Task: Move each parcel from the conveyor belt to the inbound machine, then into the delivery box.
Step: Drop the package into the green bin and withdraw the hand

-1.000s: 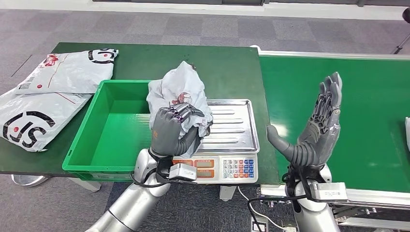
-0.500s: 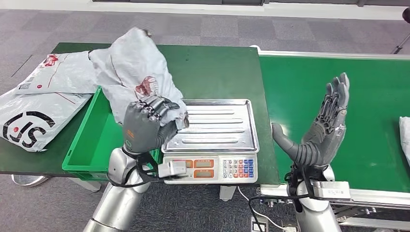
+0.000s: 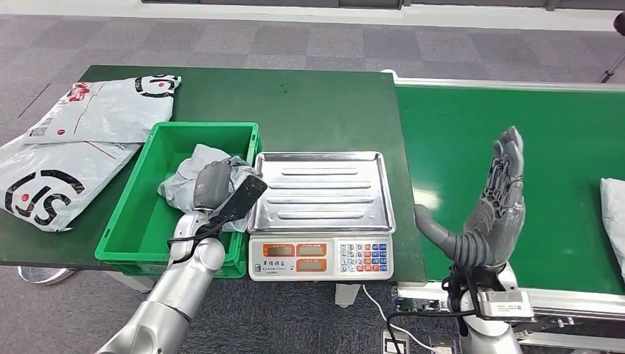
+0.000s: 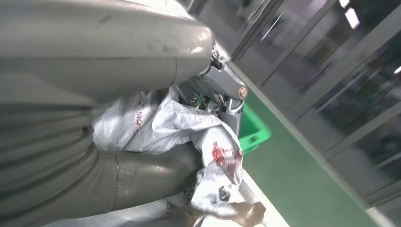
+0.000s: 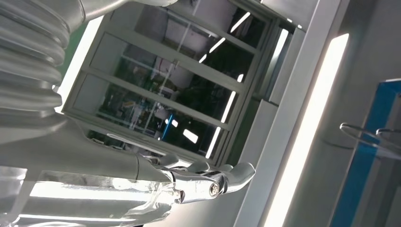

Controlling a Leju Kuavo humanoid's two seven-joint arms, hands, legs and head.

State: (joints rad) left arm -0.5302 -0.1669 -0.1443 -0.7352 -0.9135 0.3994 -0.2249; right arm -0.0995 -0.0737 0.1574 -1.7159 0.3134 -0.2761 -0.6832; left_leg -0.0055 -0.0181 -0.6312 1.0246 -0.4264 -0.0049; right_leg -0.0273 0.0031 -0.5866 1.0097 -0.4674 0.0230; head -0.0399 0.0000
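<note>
A crumpled grey parcel (image 3: pixel 180 179) lies inside the green delivery box (image 3: pixel 131 200), at its right end. My left hand (image 3: pixel 221 193) is down in the box against the parcel, with its fingers curled around it. In the left wrist view the parcel (image 4: pixel 189 127) is held between thumb and bent fingers. The inbound machine, a scale with a steel pan (image 3: pixel 324 190), is bare. My right hand (image 3: pixel 492 203) is raised, fingers spread and empty, over the conveyor belt's (image 3: pixel 560 140) near edge. Another white parcel (image 3: pixel 613 221) shows at the belt's right edge.
Two flat white mailer bags (image 3: pixel 81 140) lie on the green table left of the box. The scale's keypad and display (image 3: pixel 320 257) face me at the table's front edge. Grey carpet floor lies beyond the table.
My left hand swung the parcel from above the scale over to the left and lowered it into the green box, with its fingers still curled around it. The belt's parcel has come further into view. My right hand barely moved.
</note>
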